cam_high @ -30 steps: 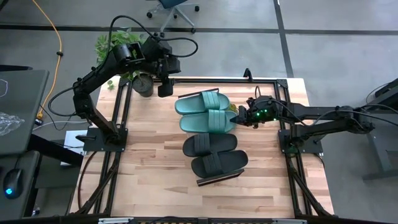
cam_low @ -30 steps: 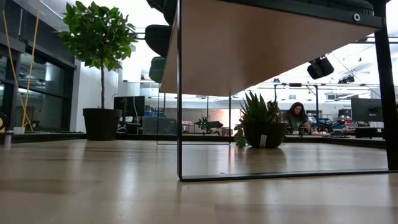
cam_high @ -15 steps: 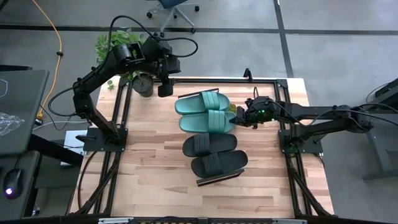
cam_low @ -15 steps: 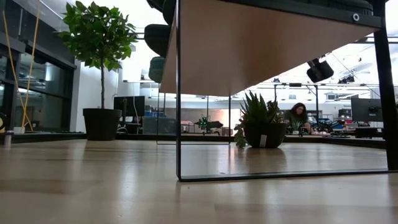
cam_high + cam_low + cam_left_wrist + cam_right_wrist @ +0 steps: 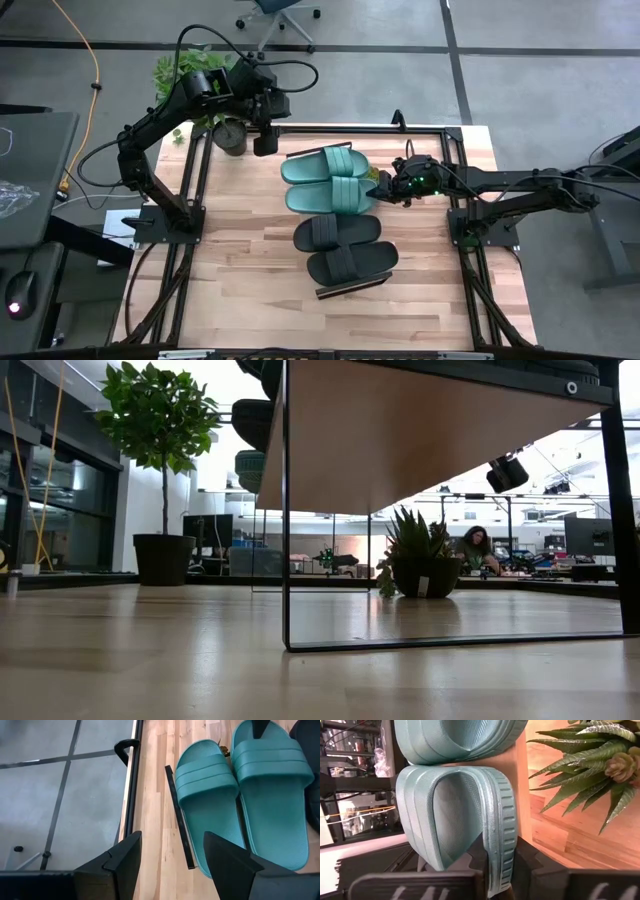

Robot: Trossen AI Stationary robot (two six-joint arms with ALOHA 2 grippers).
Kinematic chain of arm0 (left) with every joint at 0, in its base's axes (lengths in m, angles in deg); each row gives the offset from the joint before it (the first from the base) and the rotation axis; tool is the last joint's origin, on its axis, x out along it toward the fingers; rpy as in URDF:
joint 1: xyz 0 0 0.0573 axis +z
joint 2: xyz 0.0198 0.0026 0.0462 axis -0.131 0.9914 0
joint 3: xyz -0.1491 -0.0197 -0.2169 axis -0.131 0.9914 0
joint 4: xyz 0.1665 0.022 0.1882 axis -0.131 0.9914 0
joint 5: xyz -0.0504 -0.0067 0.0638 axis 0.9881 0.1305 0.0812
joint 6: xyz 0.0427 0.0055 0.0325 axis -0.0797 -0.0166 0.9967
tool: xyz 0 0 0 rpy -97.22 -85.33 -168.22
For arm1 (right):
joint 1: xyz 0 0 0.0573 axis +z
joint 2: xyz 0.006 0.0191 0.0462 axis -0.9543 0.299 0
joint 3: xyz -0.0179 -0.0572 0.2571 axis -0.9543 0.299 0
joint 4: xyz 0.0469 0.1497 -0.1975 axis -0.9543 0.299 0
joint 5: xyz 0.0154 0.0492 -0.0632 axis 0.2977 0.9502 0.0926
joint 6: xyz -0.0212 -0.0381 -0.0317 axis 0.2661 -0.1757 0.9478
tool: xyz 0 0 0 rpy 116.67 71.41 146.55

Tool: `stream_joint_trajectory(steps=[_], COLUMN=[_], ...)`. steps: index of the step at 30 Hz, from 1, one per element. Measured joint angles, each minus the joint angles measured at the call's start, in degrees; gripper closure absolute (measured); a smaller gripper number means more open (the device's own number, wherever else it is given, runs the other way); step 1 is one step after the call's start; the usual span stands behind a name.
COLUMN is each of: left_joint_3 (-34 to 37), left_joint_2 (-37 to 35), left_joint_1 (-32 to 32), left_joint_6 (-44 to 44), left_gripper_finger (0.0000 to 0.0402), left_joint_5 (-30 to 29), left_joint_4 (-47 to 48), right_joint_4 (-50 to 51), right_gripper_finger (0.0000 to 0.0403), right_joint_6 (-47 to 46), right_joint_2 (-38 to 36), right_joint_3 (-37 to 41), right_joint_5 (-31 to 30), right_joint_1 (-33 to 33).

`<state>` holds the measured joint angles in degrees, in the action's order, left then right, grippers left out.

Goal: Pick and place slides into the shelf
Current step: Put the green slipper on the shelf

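- A butcher-block worktop [image 5: 240, 270] is seen from above, with a potted plant [image 5: 205, 115] at its far left corner.
- Four slides are lined up on the shelf [image 5: 352, 286] at mid-worktop: two teal slides [image 5: 325, 165] [image 5: 330, 196] at the far end, two black slides [image 5: 336, 233] [image 5: 350, 264] nearer.
- The right gripper [image 5: 388, 186] is placed at the end of the second teal slide, whose sole edge is pinched between the jaws, as shown in the right wrist view.
- The left gripper [image 5: 265, 145] is held above the worktop's far edge, just beside the first teal slide, jaws spread and empty.
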<state>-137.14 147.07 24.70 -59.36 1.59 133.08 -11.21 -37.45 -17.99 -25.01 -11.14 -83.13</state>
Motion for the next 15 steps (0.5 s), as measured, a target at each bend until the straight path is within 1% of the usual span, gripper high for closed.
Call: stream_joint_trajectory(steps=[4, 7, 15], left_joint_3=[0.0, 0.0, 0.0], left_joint_2=[0.0, 0.0, 0.0], left_joint_1=[0.0, 0.0, 0.0], left_joint_6=[0.1, 0.2, 0.2], left_gripper_finger=[0.0202, 0.0202, 0.0202], left_joint_5=[0.0, 0.0, 0.0], left_joint_4=[0.0, 0.0, 0.1], right_joint_4=[0.0, 0.1, 2.9], right_gripper_finger=[0.0364, 0.0347, 0.0257], right_joint_6=[0.0, 0.4, 0.0], right_joint_2=[0.0, 0.0, 0.0], right_joint_3=[0.0, 0.0, 0.0], right_joint_5=[-0.7, -1.4, -2.3], right_joint_1=[0.0, 0.0, 0.0])
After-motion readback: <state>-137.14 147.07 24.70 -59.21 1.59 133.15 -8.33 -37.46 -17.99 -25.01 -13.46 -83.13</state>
